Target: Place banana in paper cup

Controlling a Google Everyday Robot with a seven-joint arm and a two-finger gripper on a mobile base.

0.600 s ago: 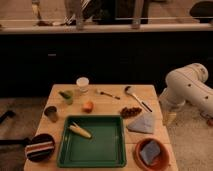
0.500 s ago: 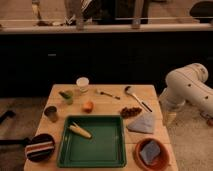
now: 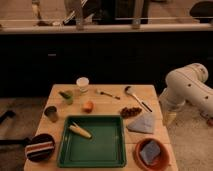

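The banana (image 3: 80, 131) is small and pale yellow and lies at the left end of a green tray (image 3: 107, 155) at the table's front. The white paper cup (image 3: 82, 84) stands upright near the table's back edge, behind the tray and well apart from the banana. My white arm (image 3: 189, 90) bends in from the right. Its gripper (image 3: 170, 118) hangs by the table's right edge, far from both the banana and the cup, with nothing seen in it.
A green cup (image 3: 67, 96), a grey-brown cup (image 3: 51, 113) and an orange fruit (image 3: 88, 106) stand left of centre. A fork (image 3: 105, 93), a ladle (image 3: 134, 95), a dark red cluster (image 3: 131, 111) and a grey cloth (image 3: 142, 123) lie to the right. An orange bowl (image 3: 138, 158) and a dark bowl (image 3: 40, 148) sit at the front corners.
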